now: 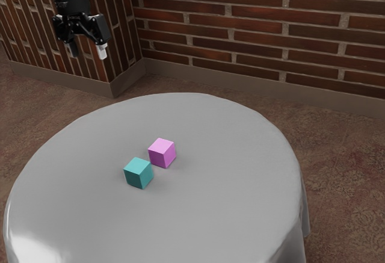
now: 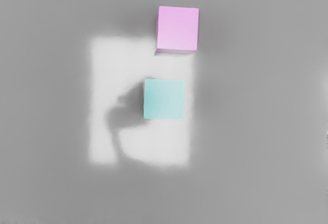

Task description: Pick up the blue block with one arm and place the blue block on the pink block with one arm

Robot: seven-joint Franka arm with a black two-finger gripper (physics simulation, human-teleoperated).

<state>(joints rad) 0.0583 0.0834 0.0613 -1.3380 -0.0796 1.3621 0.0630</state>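
well inside table [image 1: 240, 185] edge: blue block [image 1: 138, 173], pink block [image 1: 162, 152]

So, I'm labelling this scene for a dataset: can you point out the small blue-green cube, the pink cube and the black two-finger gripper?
Small blue-green cube [image 1: 138, 167]: exterior view, on its top face.
Pink cube [image 1: 162, 145]: exterior view, on its top face.
Black two-finger gripper [image 1: 87, 51]: exterior view, midway between its open fingertips.

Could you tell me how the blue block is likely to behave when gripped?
The blue block looks like a rigid flat-faced cube, so it probably won't roll or sag. Its smooth sides could slip if gripped loosely. Sitting flat, it seems stable.
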